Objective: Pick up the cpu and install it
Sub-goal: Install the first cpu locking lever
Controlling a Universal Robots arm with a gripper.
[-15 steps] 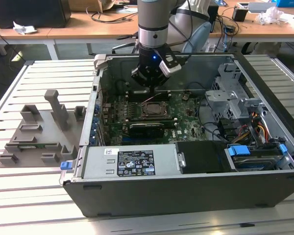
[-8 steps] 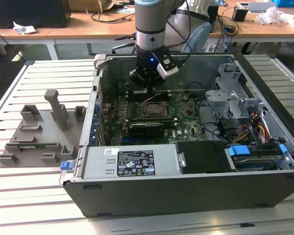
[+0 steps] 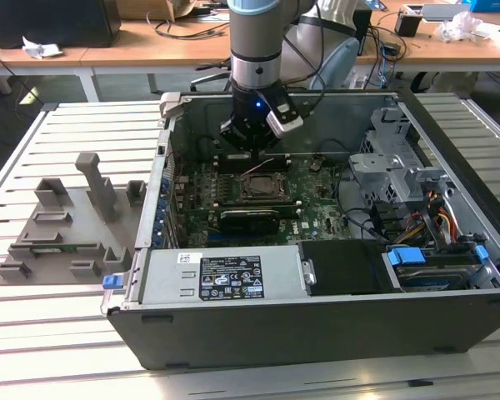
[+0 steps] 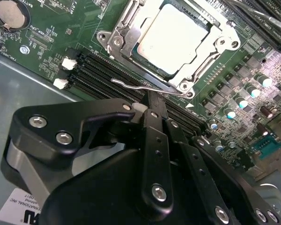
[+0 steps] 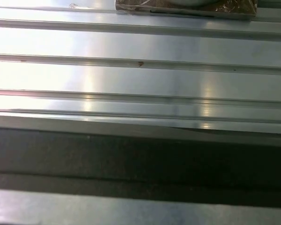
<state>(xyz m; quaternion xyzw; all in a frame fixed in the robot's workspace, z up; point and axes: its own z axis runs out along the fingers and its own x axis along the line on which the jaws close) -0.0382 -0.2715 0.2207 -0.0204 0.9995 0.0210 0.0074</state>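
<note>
Where clock directions appear, reference: they are read on the exterior view, with 12 o'clock at its far edge.
Arm: it hangs straight down into the open computer case [image 3: 317, 333], over the circuit board [image 3: 317, 208].
Gripper [image 3: 252, 152]: it sits at about 12 o'clock of the socket, low over the board. In the second wrist view the gripper [image 4: 150, 99] points toward the socket's near edge.
Fingers [image 4: 154, 136]: pressed together into one narrow black tip, with nothing pinched between them. The tip ends just beside the thin wire lever [image 4: 131, 84] on the socket's edge; whether it touches the lever cannot be told.
Cpu [image 4: 173, 40]: it lies flat inside the socket, apart from the fingers. In the exterior view the cpu [image 3: 264, 185] sits near the middle of the board.
Cpu, appearance: a square with a pale, dull-silver top and a thin darker rim, level and square to its surround.
Socket frame [image 4: 117, 40]: bright metal with screws at its corners, bordering the cpu on all sides.
Memory slots [image 4: 98, 75]: long black rows between the socket and the gripper.
Coin battery [image 4: 11, 12]: a round silver disc on the board, well apart from the socket.
Power supply [image 3: 225, 279]: a grey box at 6 o'clock of the socket.
Holder tray [image 3: 67, 225]: grey plastic, on the ribbed metal table [image 3: 67, 333] at 9 o'clock of the case.
Table [image 5: 140, 75]: its bright ribs run across the first wrist view.
</note>
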